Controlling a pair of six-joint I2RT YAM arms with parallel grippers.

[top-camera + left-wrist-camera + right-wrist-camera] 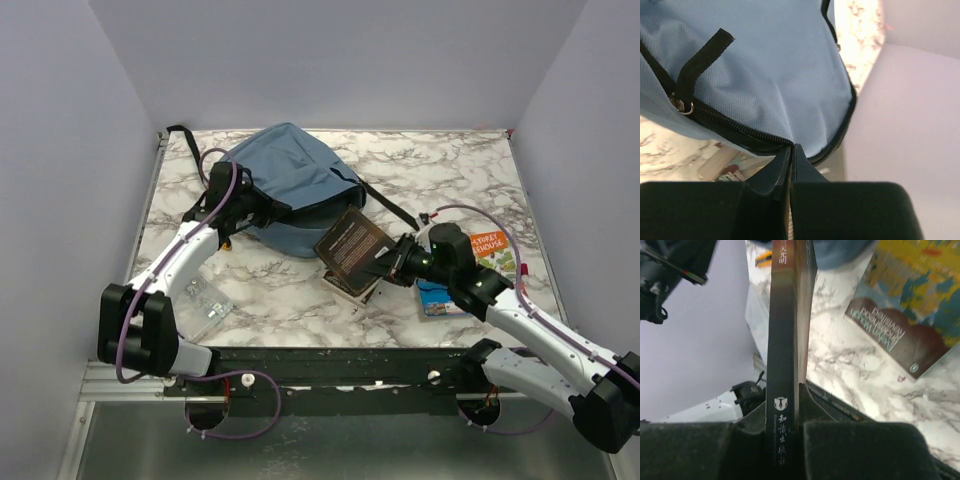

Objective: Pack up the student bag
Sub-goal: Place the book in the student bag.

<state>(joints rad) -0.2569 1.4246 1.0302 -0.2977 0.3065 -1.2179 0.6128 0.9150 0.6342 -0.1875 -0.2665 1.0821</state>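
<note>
The student bag lies on the desk toward the far side, left of centre, with a strap trailing off to its right. The left end effector is clamped on the bag's near left rim. Just right of the bag's near edge, the right end effector grips a book, held above a single book. Further right, partly under that arm, another book lies flat. A clear packet sits near the front left, beside the left arm.
</note>
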